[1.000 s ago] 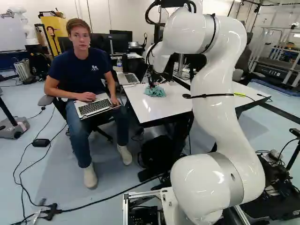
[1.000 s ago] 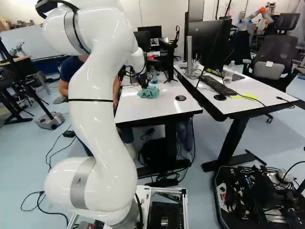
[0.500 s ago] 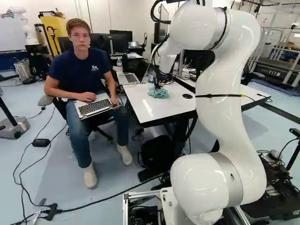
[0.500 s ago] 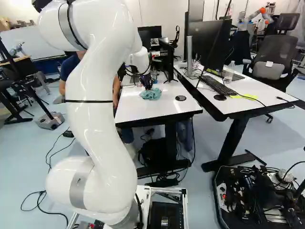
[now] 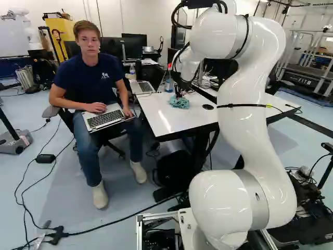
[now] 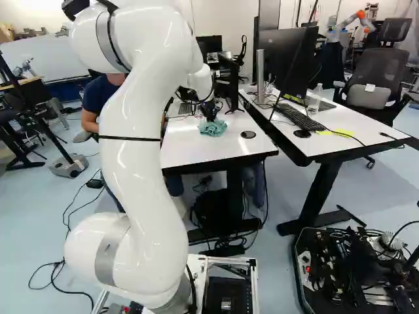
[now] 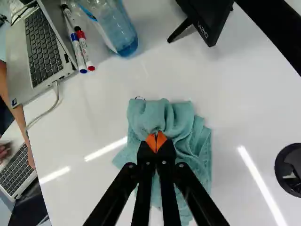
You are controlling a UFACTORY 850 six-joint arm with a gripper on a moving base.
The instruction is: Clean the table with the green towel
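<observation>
Towel (image 7: 184, 115) and gripper (image 7: 155, 137) have travelled together across the white table (image 6: 190, 154): in both base views they now lie further to the right than a second ago, nearer the round black fitting (image 7: 288, 169) set in the tabletop. The arm (image 5: 247, 122) has shifted with them above its lowest joint, while the room behind stands just where it was, so the base has not moved. That reads as a wiping stroke under way, the cleaning itself rather than the reaching for it, though how much of the surface has been wiped I cannot tell. The fingers are drawn narrow, their orange pads (image 7: 161, 140) nearly meeting, and they appear to pinch a fold of the cloth near its bunched end. The towel is a soft blue-green, thin and rumpled: gathered into thick, rounded folds just ahead of the fingertips, it spreads flatter beneath the gripper, with loose layers and an uneven edge to one side. It lies on the tabletop, apart from the bottle (image 7: 120, 30), the markers (image 7: 84, 52) and the laptop (image 7: 44, 52) by the table's far end. Bunched like this, it would probably clean only a narrow strip per pass, and its loose part may trail or fold under when the stroke turns.
</observation>
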